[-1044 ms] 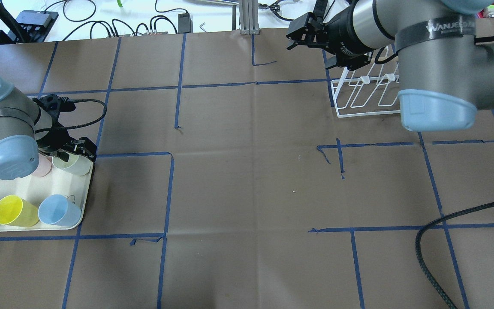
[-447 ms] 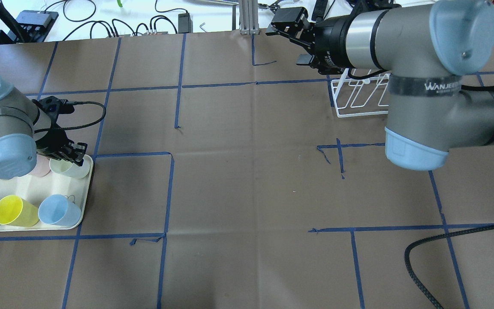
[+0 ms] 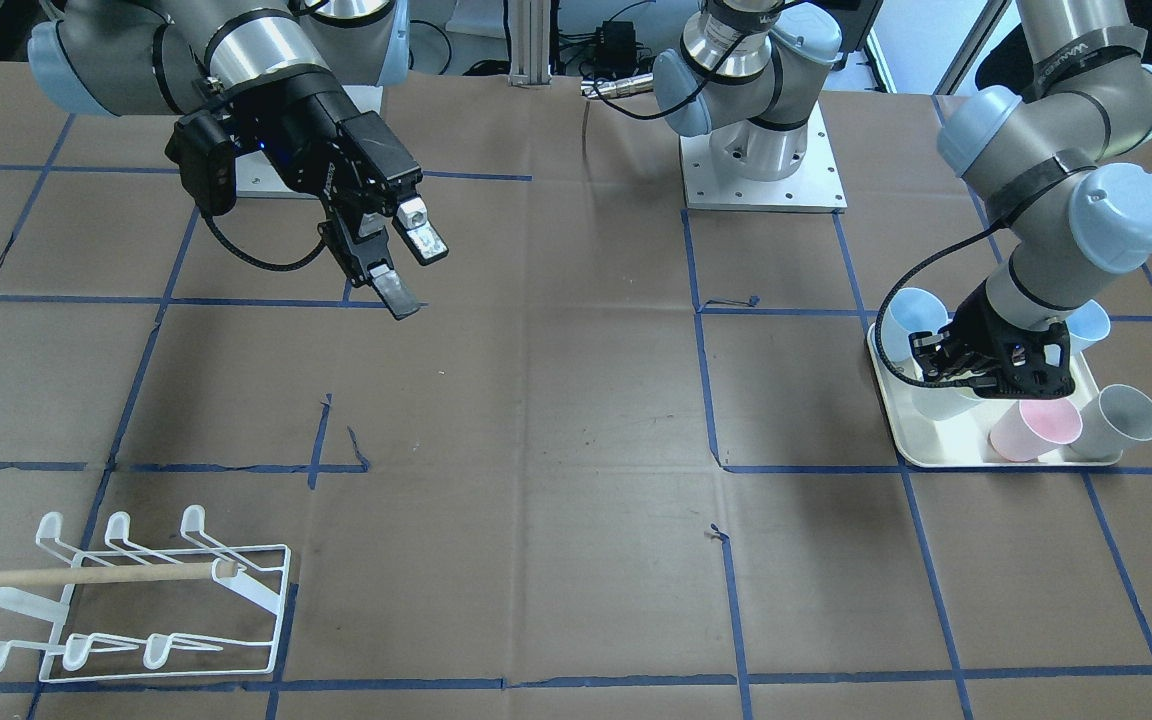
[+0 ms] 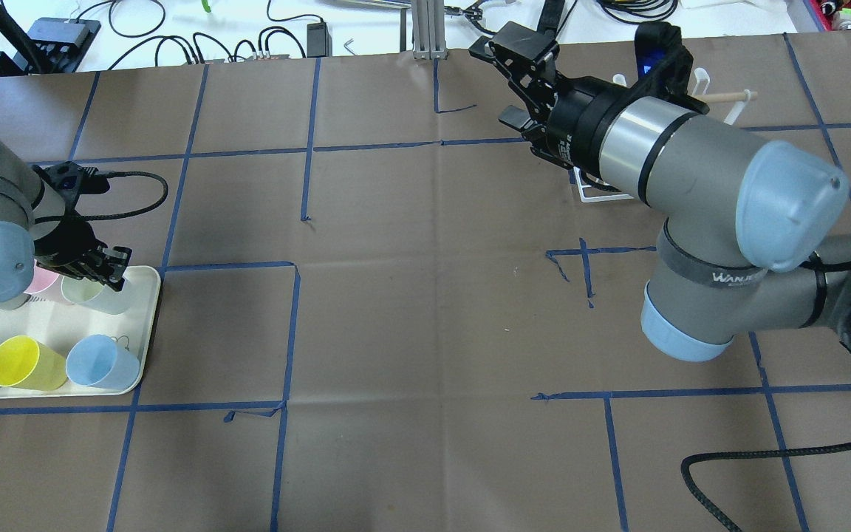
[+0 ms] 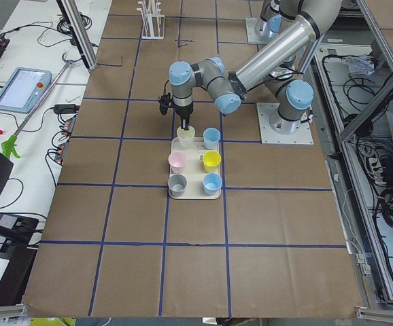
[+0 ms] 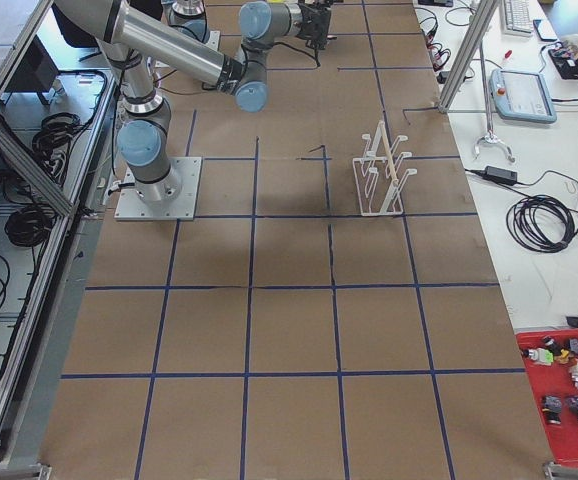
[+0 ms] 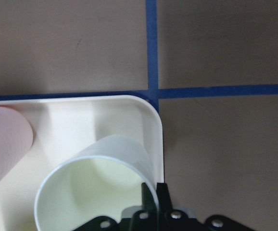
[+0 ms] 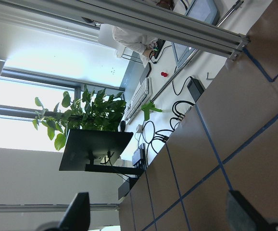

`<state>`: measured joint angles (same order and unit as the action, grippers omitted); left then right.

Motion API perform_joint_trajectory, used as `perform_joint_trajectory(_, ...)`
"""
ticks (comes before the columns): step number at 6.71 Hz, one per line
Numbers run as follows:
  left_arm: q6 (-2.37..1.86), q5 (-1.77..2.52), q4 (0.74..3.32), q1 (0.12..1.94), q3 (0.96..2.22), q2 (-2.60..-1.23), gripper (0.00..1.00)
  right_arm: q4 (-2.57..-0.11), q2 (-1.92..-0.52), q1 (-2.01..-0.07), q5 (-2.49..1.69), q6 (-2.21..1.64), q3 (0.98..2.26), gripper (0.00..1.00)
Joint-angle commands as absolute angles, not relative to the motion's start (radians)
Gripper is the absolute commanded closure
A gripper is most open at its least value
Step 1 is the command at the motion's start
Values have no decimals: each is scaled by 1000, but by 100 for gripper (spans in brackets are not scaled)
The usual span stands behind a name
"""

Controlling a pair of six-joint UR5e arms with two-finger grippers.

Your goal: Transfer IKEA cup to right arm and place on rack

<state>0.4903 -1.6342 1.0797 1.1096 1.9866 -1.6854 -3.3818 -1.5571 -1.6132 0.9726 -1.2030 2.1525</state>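
Pinching the pale green cup [image 7: 93,185] by its wall at the rim with the left gripper [image 7: 153,192]: jaws narrow, one finger inside and one outside. Hanging just clear of the tray [image 7: 81,122] right under those jaws, at the tray's corner.

Holding the right gripper [image 3: 412,272] up in the air, jaws spread wide with nothing between them, well apart from the left jaws and the cup. Looks like the lift-off step; handover and placing not yet done.

Risks:
- Could slip, given a thin rim pinch on a smooth tapered wall. May swing or drop on a fast lift.
- Could knock the pink cup [image 7: 4,139] just beside the left jaws if lifted at a slant or dragged sideways. Better to go straight up.
- Could snag the tray edge just below the outer finger and drag the tray along.
- At handover, risks a miss or a crushed wall if gripped off-centre by the right jaws, or a drop if released by the left jaws too soon.
- Note the rack [image 3: 86,576] well apart from both pairs of jaws, so a long carry. May catch a thin prong wrong and tip off.
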Motion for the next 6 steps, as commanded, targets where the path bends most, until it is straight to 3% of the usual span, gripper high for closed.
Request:
perform_joint_trajectory(1,485,-1623,1178,1120,1881,-1640,100,-3471,-1549,-1614,890,-1266,2195,0)
perform_joint_trajectory(4,492,-1528,1328,1217,1624,-1693,100,-3672,-1528,-1612,913,-1438,2243,0)
perform_joint_trajectory(6,491,-1269,1295,1285,1611,-1689,100,-3682,-1523,-1612,972,-1460,2258,0)
